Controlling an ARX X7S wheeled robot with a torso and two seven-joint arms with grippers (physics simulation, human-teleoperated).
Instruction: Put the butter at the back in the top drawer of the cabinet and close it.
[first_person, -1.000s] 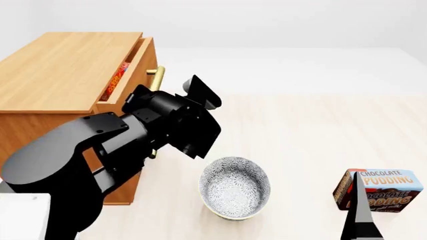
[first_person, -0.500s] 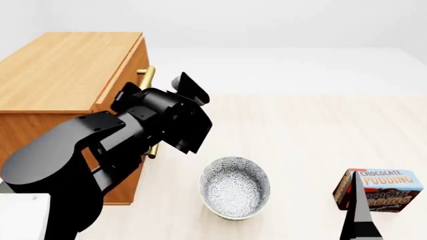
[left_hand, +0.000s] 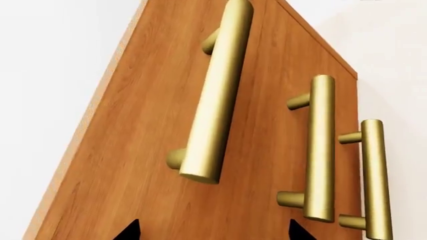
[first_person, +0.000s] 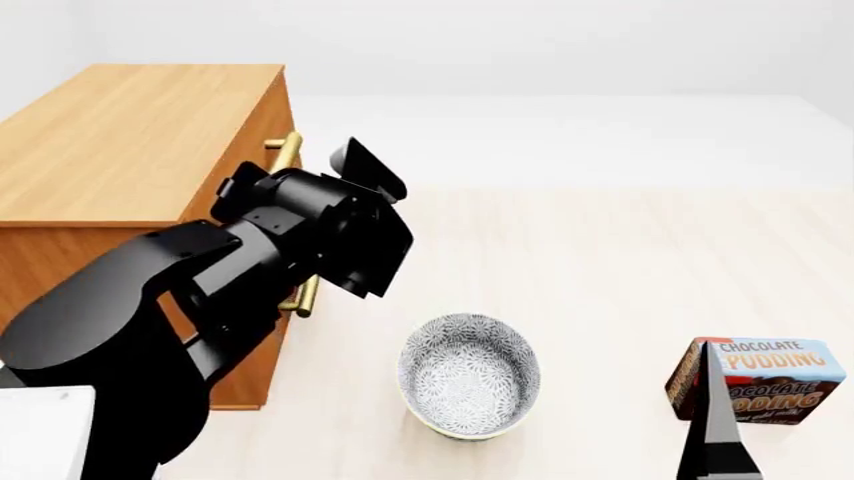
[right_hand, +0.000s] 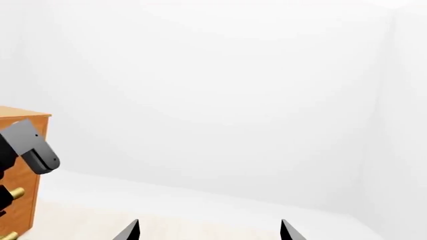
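Pale wood-grain floor (first_person: 627, 270), meeting plain white walls (right_hand: 220, 100) along a soft, shadowless seam. Even, diffuse lighting throughout. Light-brown wooden cabinet (first_person: 120, 150) at left, flat-topped, fitted with brass bar handles (left_hand: 217, 95) on the drawer fronts. Room corner faintly visible in right wrist view.
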